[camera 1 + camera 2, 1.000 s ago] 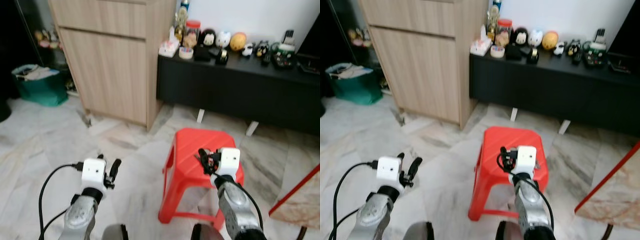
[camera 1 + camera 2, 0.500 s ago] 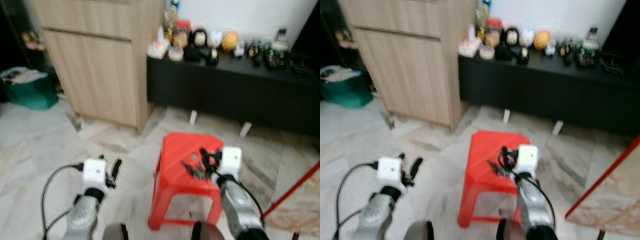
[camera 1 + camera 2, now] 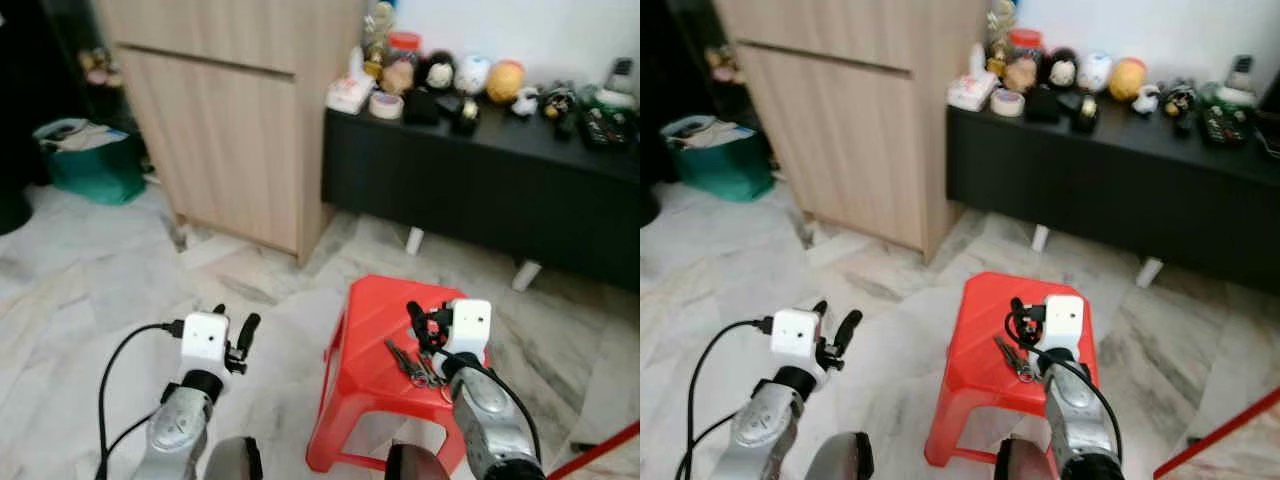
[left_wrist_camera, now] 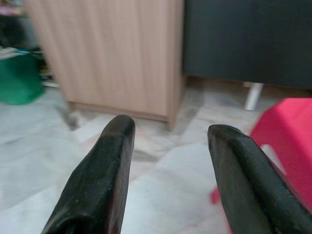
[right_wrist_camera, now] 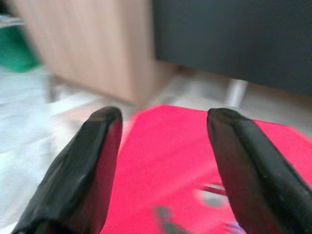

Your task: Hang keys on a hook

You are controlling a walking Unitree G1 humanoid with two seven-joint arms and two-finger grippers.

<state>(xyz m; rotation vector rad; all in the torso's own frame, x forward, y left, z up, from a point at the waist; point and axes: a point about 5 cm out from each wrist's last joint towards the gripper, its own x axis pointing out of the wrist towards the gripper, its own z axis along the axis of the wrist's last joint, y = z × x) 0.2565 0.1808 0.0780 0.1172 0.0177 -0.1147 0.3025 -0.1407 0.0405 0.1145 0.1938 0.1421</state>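
Metal keys [image 3: 410, 363] beside right end effector [image 3: 421, 323]

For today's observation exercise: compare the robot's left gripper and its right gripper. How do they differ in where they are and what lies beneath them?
The right gripper is over the red stool, just above the keys lying on its seat; the left gripper is off to the stool's side, over bare marble floor. The right gripper sits closer to the black cabinet, the left nearer the wooden cupboard. Both are open and hold nothing.
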